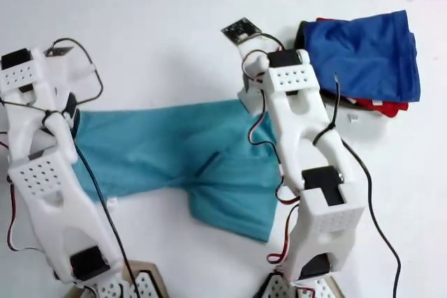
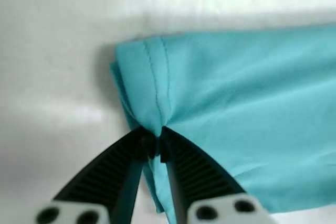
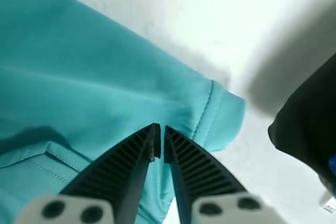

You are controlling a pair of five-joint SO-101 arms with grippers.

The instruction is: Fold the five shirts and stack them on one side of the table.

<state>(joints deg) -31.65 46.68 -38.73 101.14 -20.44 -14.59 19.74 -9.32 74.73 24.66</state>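
Observation:
A teal shirt lies stretched across the middle of the white table, with one part folded toward the front. My left gripper sits at its left end. It is shut on a bunched, hemmed corner of the teal shirt, pinched at the left gripper's tips. My right gripper is at the shirt's far right corner. The right gripper's tips are closed on the teal cloth near a hem.
A stack of folded shirts lies at the back right: blue on top, red under it, and black showing at its left edge. The black cloth lies close to my right gripper. A small dark square is mounted on the right arm's wrist.

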